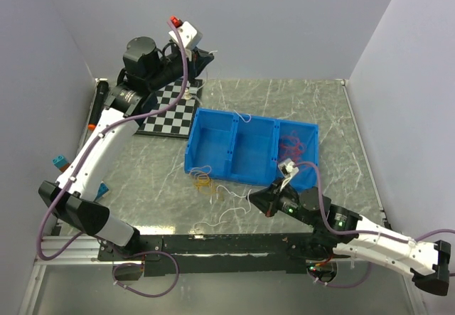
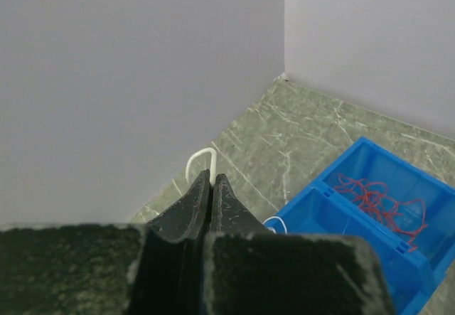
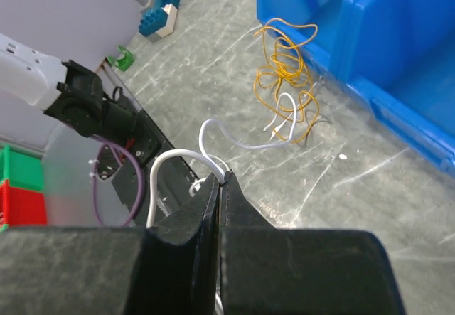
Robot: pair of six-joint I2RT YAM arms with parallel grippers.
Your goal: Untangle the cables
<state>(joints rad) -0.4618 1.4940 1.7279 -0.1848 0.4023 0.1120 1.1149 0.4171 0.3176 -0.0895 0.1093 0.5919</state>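
Note:
My left gripper [image 1: 204, 57] is raised at the back, near the wall, and its jaws [image 2: 212, 178] are shut on a white cable [image 2: 201, 160] that loops just past the tips. My right gripper [image 1: 256, 200] sits low in front of the blue bin [image 1: 213, 169], shut [image 3: 223, 178] on another stretch of white cable [image 3: 206, 131]. That cable runs to a yellow tangle [image 3: 284, 73] on the table [image 1: 204, 181]. Red cables [image 1: 294, 148] lie in the bin's right compartment [image 2: 380, 200]. A further white loop [image 1: 242, 118] hangs on the bin's far rim.
A checkerboard [image 1: 170, 109] lies at the back left under the left arm. Small blue blocks [image 1: 60, 163] stand by the left edge, one of them [image 3: 160, 6] in the right wrist view. Walls close the back and both sides. The black base rail [image 1: 213, 244] runs along the front.

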